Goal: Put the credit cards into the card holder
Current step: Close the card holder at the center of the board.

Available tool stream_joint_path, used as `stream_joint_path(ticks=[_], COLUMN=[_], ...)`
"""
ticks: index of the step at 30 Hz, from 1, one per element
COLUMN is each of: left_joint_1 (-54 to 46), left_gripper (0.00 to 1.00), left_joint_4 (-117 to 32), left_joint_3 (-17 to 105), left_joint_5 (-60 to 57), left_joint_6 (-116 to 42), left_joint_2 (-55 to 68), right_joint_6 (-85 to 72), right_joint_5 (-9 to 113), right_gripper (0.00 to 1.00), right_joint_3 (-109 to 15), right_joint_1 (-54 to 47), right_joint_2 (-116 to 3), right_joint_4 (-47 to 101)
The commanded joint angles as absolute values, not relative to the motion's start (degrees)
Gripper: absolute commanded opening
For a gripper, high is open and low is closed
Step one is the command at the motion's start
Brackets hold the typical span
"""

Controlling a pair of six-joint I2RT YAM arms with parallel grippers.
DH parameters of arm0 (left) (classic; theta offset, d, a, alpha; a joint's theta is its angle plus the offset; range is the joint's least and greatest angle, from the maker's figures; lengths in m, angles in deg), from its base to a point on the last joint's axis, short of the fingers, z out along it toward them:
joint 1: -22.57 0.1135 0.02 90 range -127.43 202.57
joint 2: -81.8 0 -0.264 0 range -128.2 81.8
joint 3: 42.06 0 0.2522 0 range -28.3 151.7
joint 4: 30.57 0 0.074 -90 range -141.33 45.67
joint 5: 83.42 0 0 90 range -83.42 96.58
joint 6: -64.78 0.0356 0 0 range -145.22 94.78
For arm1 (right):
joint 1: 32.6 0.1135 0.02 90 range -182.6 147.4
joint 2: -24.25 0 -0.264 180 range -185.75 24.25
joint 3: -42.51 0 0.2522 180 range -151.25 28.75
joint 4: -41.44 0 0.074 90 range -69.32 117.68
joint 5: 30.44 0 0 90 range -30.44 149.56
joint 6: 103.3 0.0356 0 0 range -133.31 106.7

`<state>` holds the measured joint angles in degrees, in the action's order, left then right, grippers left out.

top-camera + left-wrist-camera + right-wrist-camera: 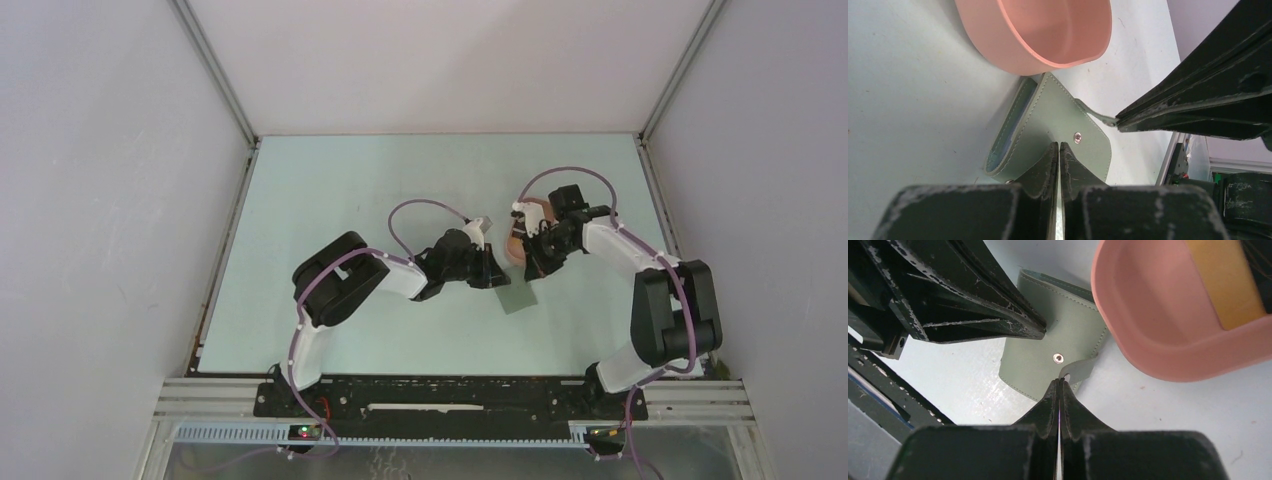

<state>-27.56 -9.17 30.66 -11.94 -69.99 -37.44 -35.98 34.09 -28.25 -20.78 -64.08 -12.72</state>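
Left gripper [1059, 150] is pressed together, tips on the holder [1048, 117], which lies right beside the pink tray [1013, 47]. Right gripper [1060, 383] pinches its strap tab [1079, 371]. We reckon we're only opening it, with the cards not loaded yet. The bluish strip inside might be a card, we can't tell.

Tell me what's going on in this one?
Both arms are on the grey-green card holder, which lies right beside the pink tray. The left gripper is shut with its tips on the flat face of it, and the right gripper is pinched shut on its small tab. Neither holds a card. A tan flat item lies in the tray. They seem to be working the holder open.
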Motion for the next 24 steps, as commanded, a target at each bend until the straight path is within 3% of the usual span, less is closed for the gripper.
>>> stream_joint_path(ticks=[1, 24], left_joint_1=[-27.9, -27.9], left_gripper=[0.07, 0.07], left_joint_4=[-7.9, -4.6], left_joint_3=[29.5, 27.9], left_joint_5=[-12.4, -13.0], left_joint_6=[-70.4, -71.6], left_joint_2=[-37.7, -37.4], right_joint_6=[-37.4, -35.6], right_joint_5=[30.6, 33.5], right_gripper=[0.00, 0.00], right_joint_3=[-30.8, -31.0], right_joint_1=[-20.4, -17.9], right_joint_2=[-66.9, -69.6], right_joint_4=[-14.8, -12.7])
